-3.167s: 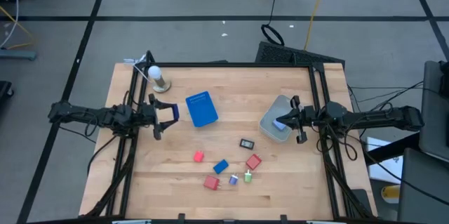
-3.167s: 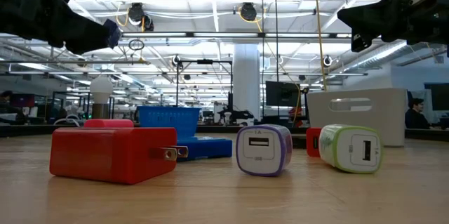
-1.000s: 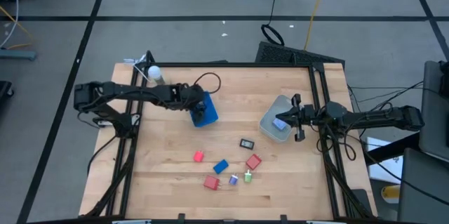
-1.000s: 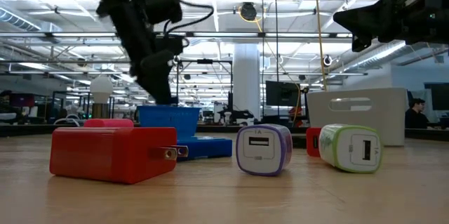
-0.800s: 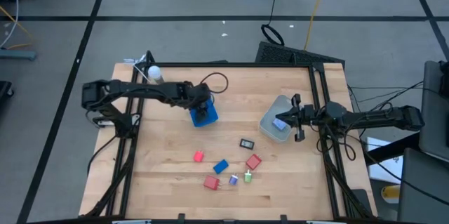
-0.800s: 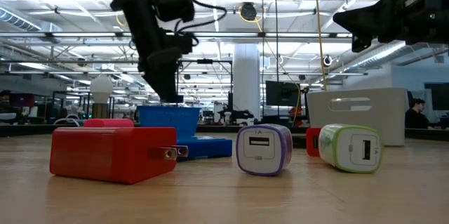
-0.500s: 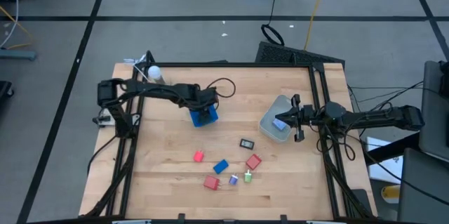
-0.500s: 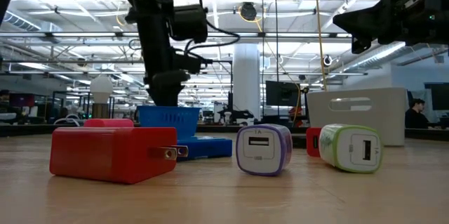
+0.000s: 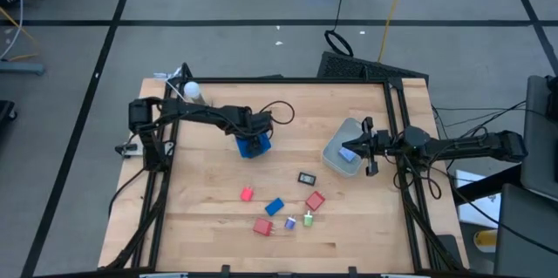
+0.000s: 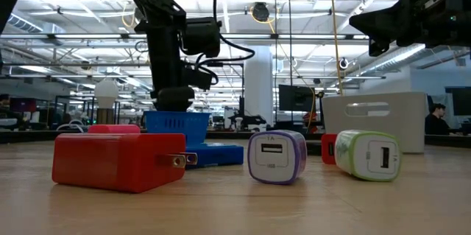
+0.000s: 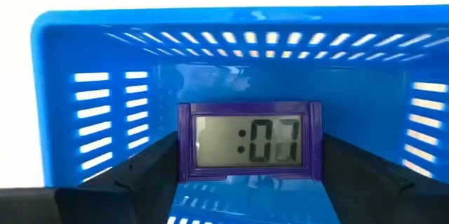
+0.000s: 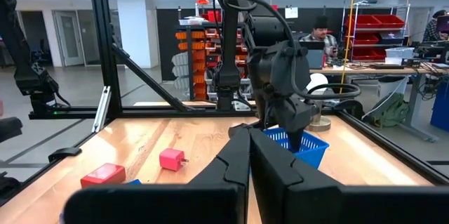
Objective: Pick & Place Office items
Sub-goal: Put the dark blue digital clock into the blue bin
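the left gripper point(image 9: 251, 139) is hanging inside the blue slatted basket point(image 9: 254, 146) on the counter point(image 9: 200, 217), its jaws gripping a small purple-framed digital clock point(image 11: 250, 142) by its 2 short ends, display facing the wrist camera. gripping it by the ends is keeping the clock level and the jaws clear of the basket walls, which probably suits a drop into the basket; the clock is sitting low between the walls, but whether it is touching the basket floor cannot be told. the right gripper point(image 9: 370, 151) is waiting over the grey translucent bin point(image 9: 341, 156) at the counter's right side, its jaws closed on nothing visible. the other office items are lying loose near the front of the counter: a red plug adapter point(image 10: 118, 161), a smaller red block point(image 9: 247, 194), a blue block point(image 9: 275, 206), a red block point(image 9: 315, 200), a purple-banded usb charger point(image 10: 276, 157), a green-banded usb charger point(image 10: 367, 155) and a small black clock-like piece point(image 9: 306, 178), all well apart from both arms.
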